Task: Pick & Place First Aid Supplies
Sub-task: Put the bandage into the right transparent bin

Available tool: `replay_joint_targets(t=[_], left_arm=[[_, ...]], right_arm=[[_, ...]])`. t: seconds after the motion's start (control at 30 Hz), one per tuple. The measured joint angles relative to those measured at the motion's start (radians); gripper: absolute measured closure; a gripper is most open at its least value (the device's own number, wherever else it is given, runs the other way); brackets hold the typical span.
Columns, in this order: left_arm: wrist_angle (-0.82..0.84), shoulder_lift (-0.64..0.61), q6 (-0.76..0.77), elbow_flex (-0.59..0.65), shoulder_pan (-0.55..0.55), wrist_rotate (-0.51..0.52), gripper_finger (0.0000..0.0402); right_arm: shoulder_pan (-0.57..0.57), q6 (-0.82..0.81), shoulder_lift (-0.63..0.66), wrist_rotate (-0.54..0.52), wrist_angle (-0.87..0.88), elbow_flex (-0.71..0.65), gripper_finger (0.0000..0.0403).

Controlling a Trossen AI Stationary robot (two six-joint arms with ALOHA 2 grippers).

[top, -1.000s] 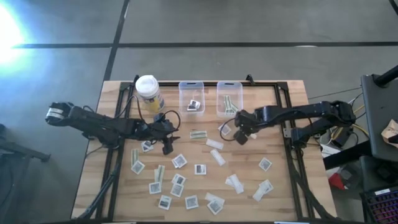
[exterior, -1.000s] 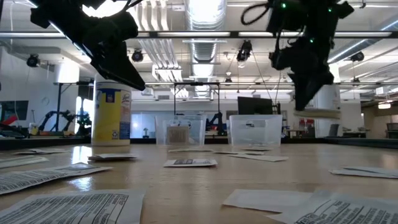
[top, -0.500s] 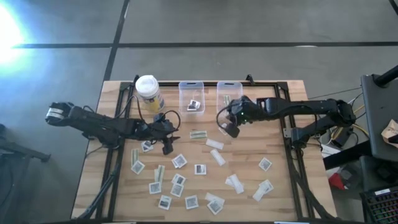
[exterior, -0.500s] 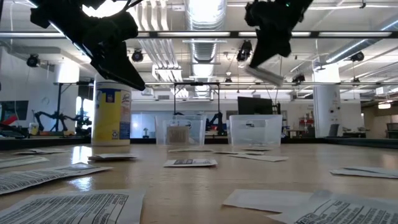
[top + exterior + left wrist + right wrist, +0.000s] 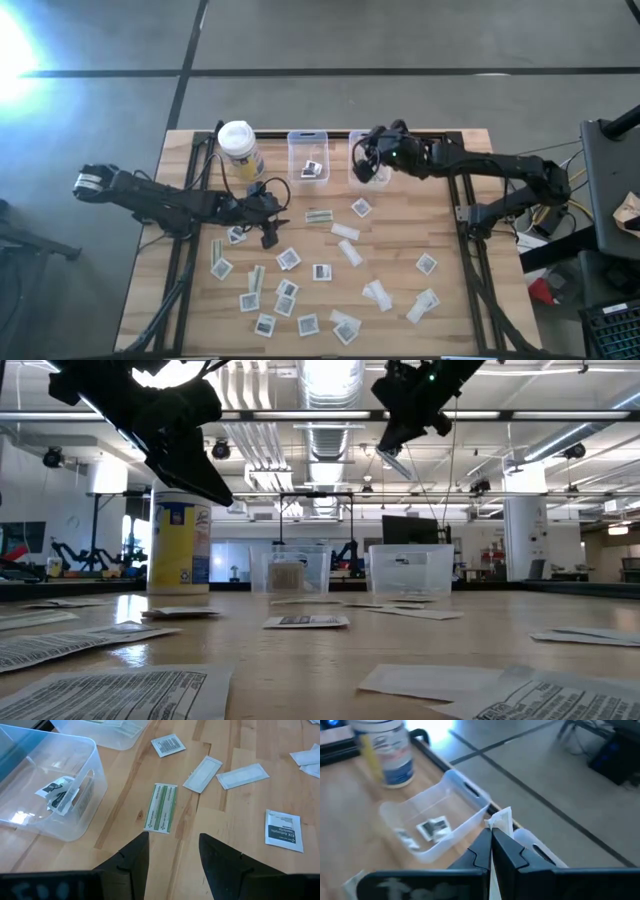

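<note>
On the wooden slatted surface (image 5: 400, 290), which is carrying everything, the placing step is under way. Along its far edge a yellow cylindrical container with a white lid (image 5: 238, 146) is standing toward the left corner, and beside it two clear rectangular plastic bins are sitting side by side: the left bin (image 5: 309, 155), holding a few square packets, and the right bin (image 5: 367, 158), holding greenish strips.

The right arm is reaching over the right bin, and the right pincer (image 5: 366, 170) is hanging above it with its fingers pressed together on a narrow white strip packet (image 5: 503, 820), pinching it by one end so that it sticks out past the fingertips. The left arm is waiting near the middle of the surface, the left pincer (image 5: 268, 238) spread and holding nothing, hovering just short of a green-striped strip packet (image 5: 161, 814).

The other small flat white packets (image 5: 322, 272), squares with dark print and plain strips, are lying scattered over the near half of the surface, one square close in front of the right bin.

As I judge it, the next move is calling for the right pincer to settle squarely above the right bin's opening and then part its fingers so that the strip drops inside.
</note>
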State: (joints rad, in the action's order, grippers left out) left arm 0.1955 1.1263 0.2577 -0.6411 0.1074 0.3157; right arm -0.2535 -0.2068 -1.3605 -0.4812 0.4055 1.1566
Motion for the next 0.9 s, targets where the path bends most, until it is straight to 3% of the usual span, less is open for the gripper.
replay_joint_targets(t=[0.4, 0.9], left_arm=[[0.000, 0.000, 0.000, 0.000, 0.000, 0.000, 0.0236], [0.000, 0.000, 0.000, 0.000, 0.000, 0.000, 0.0236]], right_arm=[[-0.127, -0.196, -0.002, -0.019, -0.104, -0.156, 0.0394], [-0.128, -0.407, -0.003, -0.005, -0.338, -0.390, 0.0394]])
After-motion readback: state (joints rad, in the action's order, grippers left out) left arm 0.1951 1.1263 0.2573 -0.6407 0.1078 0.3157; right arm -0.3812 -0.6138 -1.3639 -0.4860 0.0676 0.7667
